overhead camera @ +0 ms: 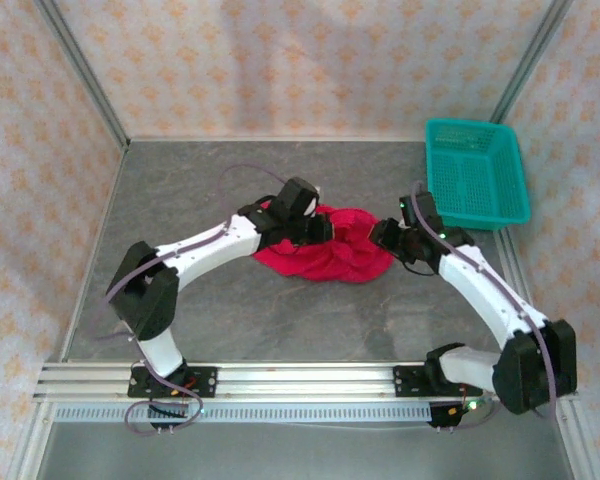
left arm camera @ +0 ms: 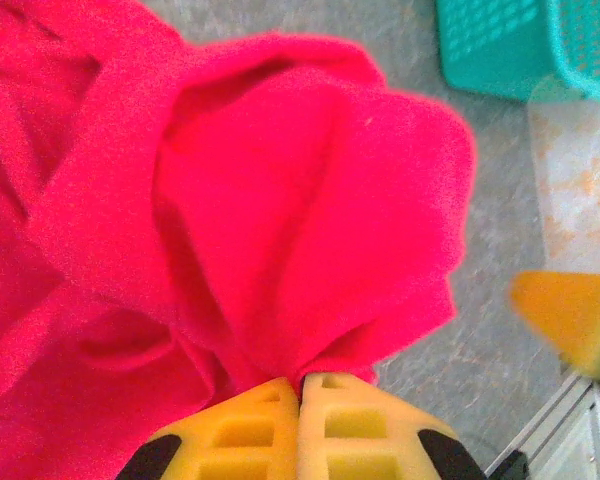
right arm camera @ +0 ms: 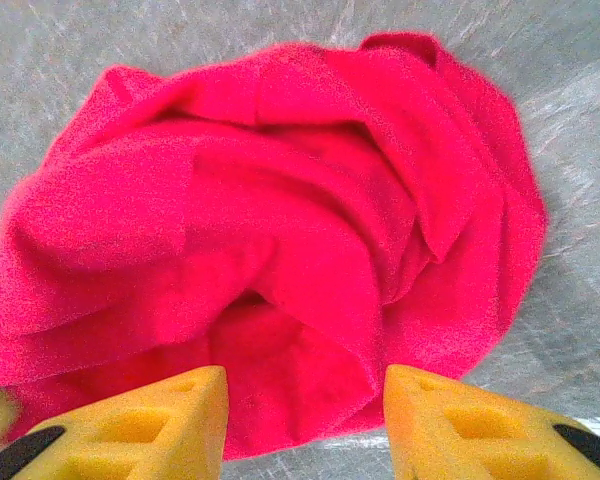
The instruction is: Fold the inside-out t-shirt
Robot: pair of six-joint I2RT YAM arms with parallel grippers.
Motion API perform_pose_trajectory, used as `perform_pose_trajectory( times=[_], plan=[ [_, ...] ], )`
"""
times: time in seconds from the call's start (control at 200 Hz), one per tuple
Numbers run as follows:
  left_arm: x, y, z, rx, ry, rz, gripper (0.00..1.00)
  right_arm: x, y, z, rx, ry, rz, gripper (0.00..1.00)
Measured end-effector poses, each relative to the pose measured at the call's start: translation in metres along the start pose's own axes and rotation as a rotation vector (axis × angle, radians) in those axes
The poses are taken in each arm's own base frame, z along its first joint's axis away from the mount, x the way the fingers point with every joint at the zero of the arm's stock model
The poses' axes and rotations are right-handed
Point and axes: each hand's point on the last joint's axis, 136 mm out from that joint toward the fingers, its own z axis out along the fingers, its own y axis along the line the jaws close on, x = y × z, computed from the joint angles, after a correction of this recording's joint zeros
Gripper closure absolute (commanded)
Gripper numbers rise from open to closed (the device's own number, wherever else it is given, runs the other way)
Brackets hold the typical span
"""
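The grey surface (overhead camera: 280,320) spreads under both my arms. On it the inside-out t-shirt (overhead camera: 330,258) lies as a crumpled red heap under my left tool and across to my right, not spread out at all. Its longer run, as far as a heap has one, goes from well left of my left tool's fingers across to my right tool, so only the right tool meets one end of it. I cannot tell which way the neck or hem points, because the folds hide both. The teal basket (overhead camera: 475,170) stands beyond my right tool, off to its outer side and well apart from the cloth.

My left tool (left arm camera: 302,378) is closed tight on a gathered pinch of the shirt, and the cloth fans out ahead of its tips. My right tool (right arm camera: 305,375) has its jaws apart and grips nothing. The near edge of the heap lies just ahead of it and reaches into the gap between its fingers. I judge the right tool is placed to take the next hold straight forward, so the two can draw the heap out along that line.
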Motion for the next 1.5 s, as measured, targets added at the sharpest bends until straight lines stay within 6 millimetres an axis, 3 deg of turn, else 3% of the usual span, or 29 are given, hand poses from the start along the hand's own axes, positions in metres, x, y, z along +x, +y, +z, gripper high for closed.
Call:
perform_pose_trajectory(
  times=[0.1,0.21,0.39,0.495,0.681,0.806,0.886,0.981,1.011,1.036,1.181,1.251,1.386,1.501],
  plan=[
    [0.006,0.001,0.006,-0.008,0.017,0.003,1.00,-0.007,0.014,-0.014,-0.038,-0.033,-0.027,0.61],
    [0.004,0.000,0.006,-0.002,0.010,0.005,1.00,-0.004,0.025,-0.012,-0.061,-0.021,-0.050,0.63],
    [0.004,0.000,0.006,-0.001,0.008,0.005,1.00,0.014,0.037,0.023,-0.053,0.056,-0.094,0.63],
    [0.003,0.001,0.006,-0.002,0.007,0.003,1.00,0.021,0.038,0.039,-0.040,0.082,-0.112,0.57],
    [0.001,0.003,0.005,-0.004,0.004,-0.001,1.00,0.026,0.032,0.066,0.002,0.110,-0.130,0.44],
    [0.000,0.003,0.005,-0.005,0.003,-0.002,1.00,0.022,0.028,0.081,0.041,0.104,-0.119,0.43],
    [0.000,0.003,0.005,-0.005,0.003,-0.002,1.00,0.012,0.031,0.088,0.051,0.071,-0.097,0.52],
    [0.000,0.003,0.005,-0.005,0.003,-0.002,1.00,-0.001,0.035,0.089,0.056,0.015,-0.057,0.92],
    [0.000,0.003,0.005,-0.005,0.002,-0.003,1.00,-0.005,0.035,0.089,0.062,-0.003,-0.043,1.00],
    [0.000,0.004,0.005,-0.005,0.002,-0.003,1.00,-0.008,0.036,0.088,0.068,-0.015,-0.037,1.00],
    [-0.004,0.007,0.004,-0.005,0.000,-0.008,1.00,-0.027,0.043,0.073,0.094,-0.071,-0.040,1.00],
    [-0.009,0.010,0.002,-0.002,-0.004,-0.012,1.00,-0.033,0.047,0.054,0.091,-0.087,-0.062,1.00],
    [-0.030,0.010,-0.004,0.007,-0.026,-0.019,1.00,-0.045,0.061,-0.010,0.029,-0.137,-0.109,1.00],
    [-0.055,-0.006,-0.004,0.054,-0.045,0.001,1.00,-0.054,0.079,-0.065,-0.080,-0.170,-0.123,1.00]
  ],
)
